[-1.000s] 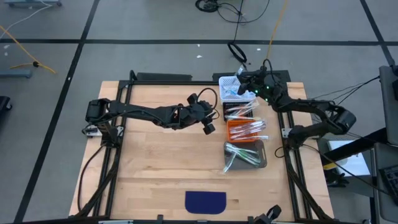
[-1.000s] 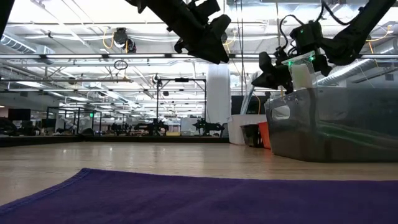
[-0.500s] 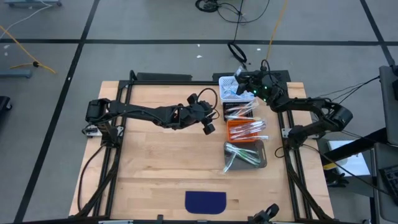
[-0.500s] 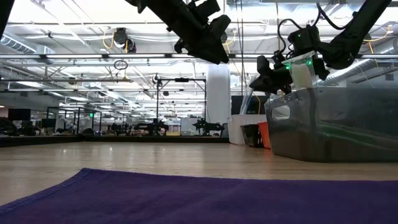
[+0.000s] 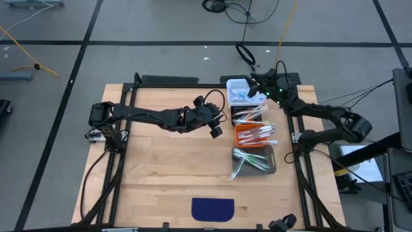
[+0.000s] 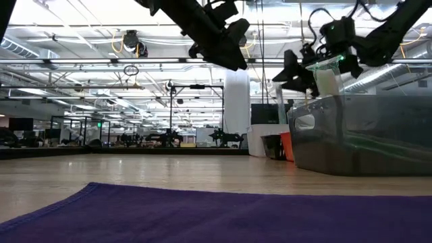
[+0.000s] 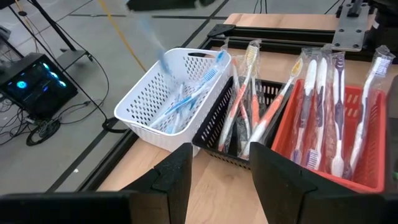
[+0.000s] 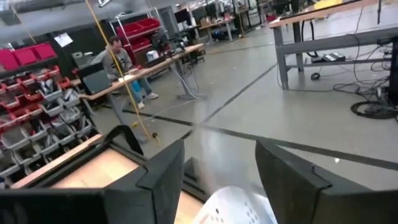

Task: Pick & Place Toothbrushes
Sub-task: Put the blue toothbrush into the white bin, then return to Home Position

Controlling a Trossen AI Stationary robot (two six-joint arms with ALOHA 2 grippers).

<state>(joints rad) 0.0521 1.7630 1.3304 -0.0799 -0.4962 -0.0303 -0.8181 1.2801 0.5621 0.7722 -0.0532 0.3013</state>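
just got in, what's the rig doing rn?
Sorting toothbrushes into a row of bins along the table's right side. The right tool hangs open over the white basket, which holds blue toothbrushes; nothing sits between its fingers. The left tool waits open above the table, left of the black bin and red bin.

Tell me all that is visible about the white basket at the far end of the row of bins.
The white basket is a small rectangular bin of what looks like white plastic, its walls pierced with a grid of holes and a handle slot at one end. It stands upright at the table's far edge, pressed against the black bin beside it. Blue toothbrushes in clear wrappers lie slanted inside it. The right tool hangs above it, jaws open.
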